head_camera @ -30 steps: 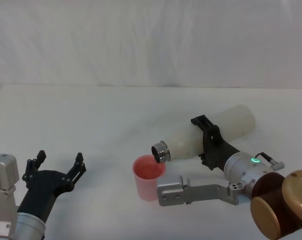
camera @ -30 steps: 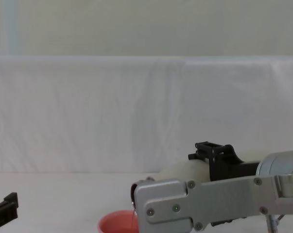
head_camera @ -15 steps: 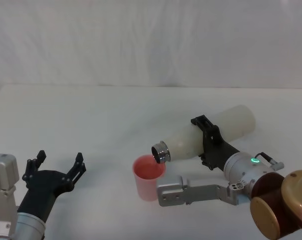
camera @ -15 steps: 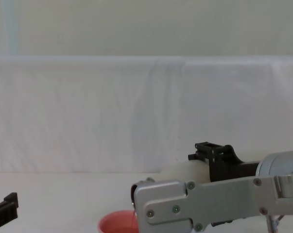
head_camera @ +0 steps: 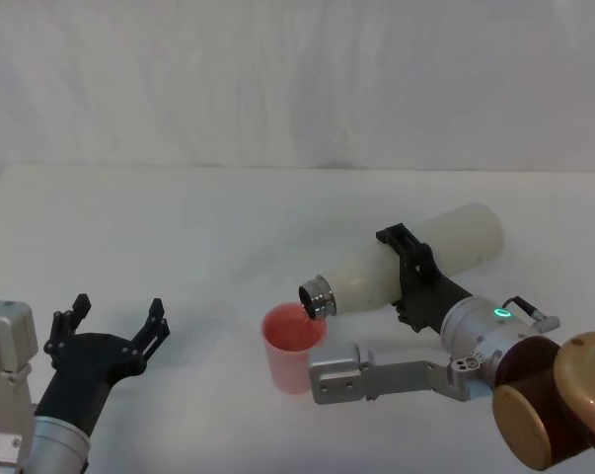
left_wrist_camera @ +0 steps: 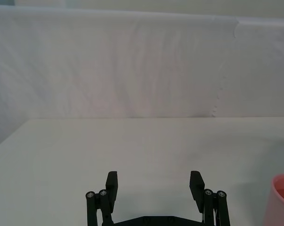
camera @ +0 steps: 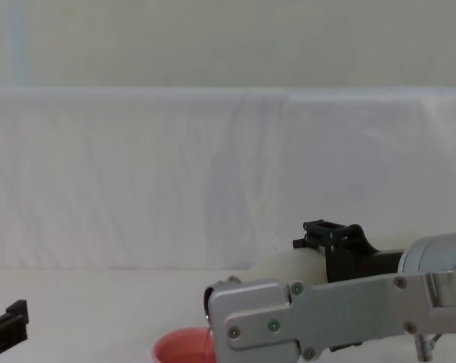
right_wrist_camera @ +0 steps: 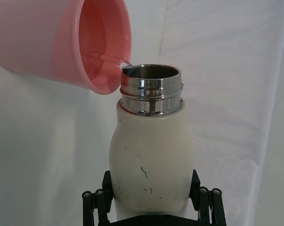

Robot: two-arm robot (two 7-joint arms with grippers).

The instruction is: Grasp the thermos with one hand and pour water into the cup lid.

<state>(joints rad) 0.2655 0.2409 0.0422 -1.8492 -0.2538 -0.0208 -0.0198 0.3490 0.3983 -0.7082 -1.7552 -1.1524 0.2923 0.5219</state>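
The cream-white thermos (head_camera: pixel 415 259) lies tipped almost level above the table, with my right gripper (head_camera: pixel 408 277) shut around its middle. Its steel neck (head_camera: pixel 317 295) hangs over the rim of the pink cup lid (head_camera: pixel 293 348), which stands upright on the table. In the right wrist view the black fingers (right_wrist_camera: pixel 96 199) clasp the thermos (right_wrist_camera: pixel 151 160), and a thin thread of water runs from the neck (right_wrist_camera: pixel 151 89) into the cup lid (right_wrist_camera: pixel 52 42). The chest view shows the cup lid (camera: pixel 184 349) low, beside the thermos (camera: pixel 286 269). My left gripper (head_camera: pixel 111 323) rests open at the near left.
The white table (head_camera: pixel 198 227) runs back to a white cloth backdrop (head_camera: pixel 297 79). My right wrist camera's bracket hangs just to the right of the cup lid, well above the table. The left wrist view shows the open left gripper (left_wrist_camera: pixel 154 183) and the cup lid's edge (left_wrist_camera: pixel 283 197).
The thermos has not moved in the right gripper. The cup lid and the left arm have not moved.
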